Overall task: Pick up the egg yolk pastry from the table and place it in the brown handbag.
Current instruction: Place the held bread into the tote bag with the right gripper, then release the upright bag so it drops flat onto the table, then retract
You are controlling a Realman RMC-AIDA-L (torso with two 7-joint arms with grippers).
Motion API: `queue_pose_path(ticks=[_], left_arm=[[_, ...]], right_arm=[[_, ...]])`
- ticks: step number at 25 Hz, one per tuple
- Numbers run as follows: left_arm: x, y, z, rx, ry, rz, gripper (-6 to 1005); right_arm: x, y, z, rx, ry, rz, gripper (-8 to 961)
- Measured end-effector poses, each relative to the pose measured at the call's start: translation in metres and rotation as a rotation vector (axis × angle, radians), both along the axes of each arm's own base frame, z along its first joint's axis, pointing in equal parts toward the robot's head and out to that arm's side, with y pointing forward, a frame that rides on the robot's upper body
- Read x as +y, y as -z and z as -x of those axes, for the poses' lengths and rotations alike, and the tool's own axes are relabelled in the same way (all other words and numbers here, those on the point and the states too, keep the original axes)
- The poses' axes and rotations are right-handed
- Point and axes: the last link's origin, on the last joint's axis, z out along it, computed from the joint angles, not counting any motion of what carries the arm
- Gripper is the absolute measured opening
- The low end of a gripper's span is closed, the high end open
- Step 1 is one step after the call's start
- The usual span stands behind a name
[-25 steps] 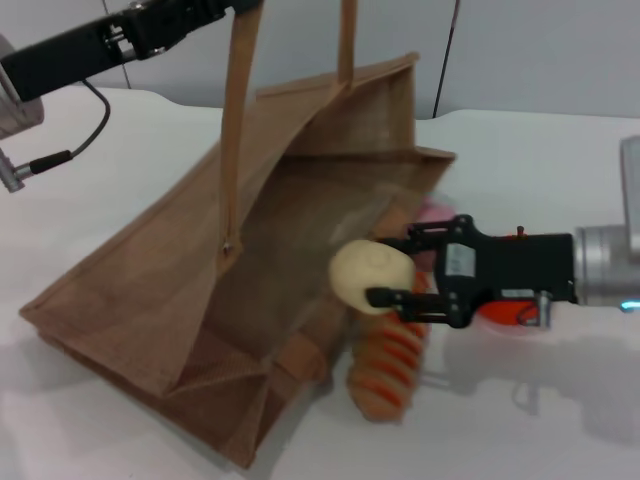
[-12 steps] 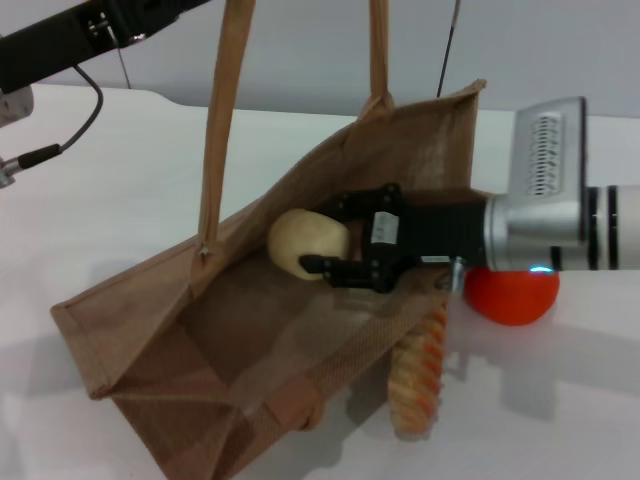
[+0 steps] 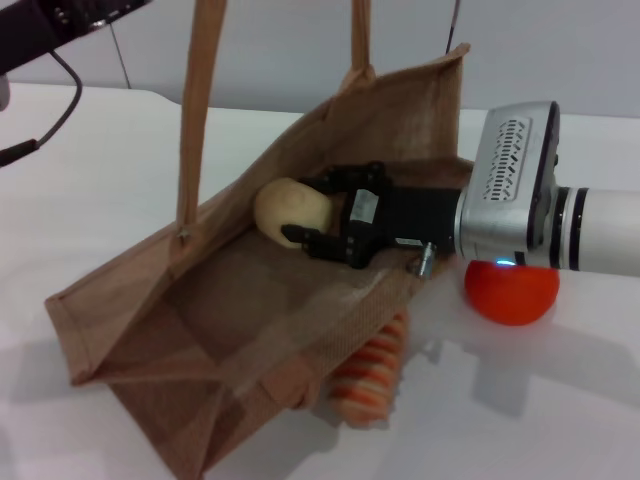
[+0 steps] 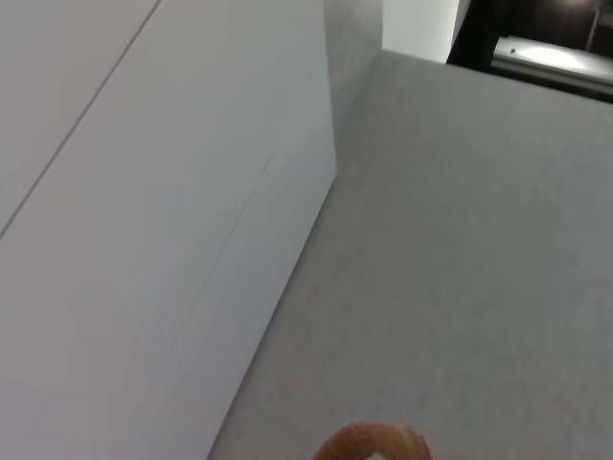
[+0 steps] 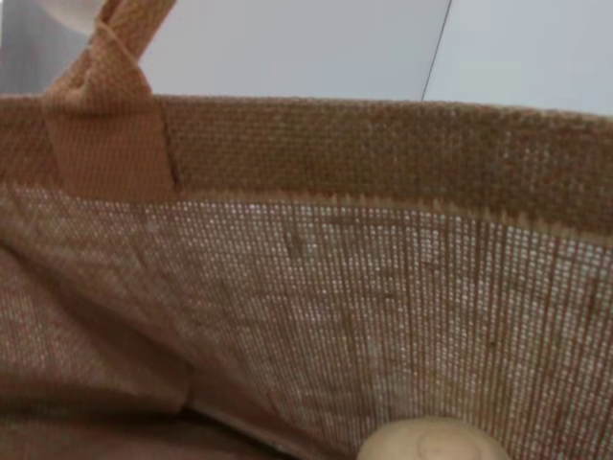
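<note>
Lying nearest us on the white bench (image 3: 90, 200), an orange-and-cream striped bread roll (image 3: 368, 375) pokes out from under the tilted brown handbag (image 3: 250, 340). We see the bag leaning with its open mouth toward our right arm, one handle (image 3: 195, 110) drawn upward on the left. Our right end effector (image 3: 298, 213) reaches inside that mouth, its black fingers (image 3: 322, 243) clamped on the egg yolk pastry (image 3: 290, 210), which hangs within the bag, above the lower woven wall. From the right wrist we see the pastry's pale top against the burlap weave and the bag's far rim. Just beside the right arm's silver housing, a red-orange ball (image 3: 511, 292) rests on the bench outside the bag. Farther off, the dark arm (image 3: 60, 20) of our left end effector crosses the upper left, and the end effector grips the bag's handle.
</note>
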Motion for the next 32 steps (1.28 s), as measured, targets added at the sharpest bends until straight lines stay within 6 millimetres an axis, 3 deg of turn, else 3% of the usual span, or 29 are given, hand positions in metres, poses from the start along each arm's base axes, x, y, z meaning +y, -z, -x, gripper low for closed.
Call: queue_pose_path(ticks=[17, 20, 27, 31, 32], left_arm=[[-0.005, -0.011, 0.007, -0.039, -0.011, -0.025, 111], [-0.006, -0.013, 0.009, -0.051, -0.017, -0.035, 112], [-0.01, -0.02, 0.017, -0.078, -0.037, -0.064, 112], [-0.012, -0.028, 0.029, -0.122, -0.08, -0.098, 113], [-0.012, -0.03, 0.032, -0.129, -0.092, -0.109, 112]], right_arm=[[-0.014, -0.009, 0.008, 0.161, -0.035, 0.018, 598], [-0.015, -0.01, 0.007, 0.173, -0.033, 0.02, 803], [-0.018, -0.018, 0.001, 0.22, -0.021, 0.011, 892], [-0.028, -0.039, -0.014, 0.314, -0.028, -0.008, 892], [-0.034, -0.053, -0.025, 0.367, -0.028, -0.034, 892]])
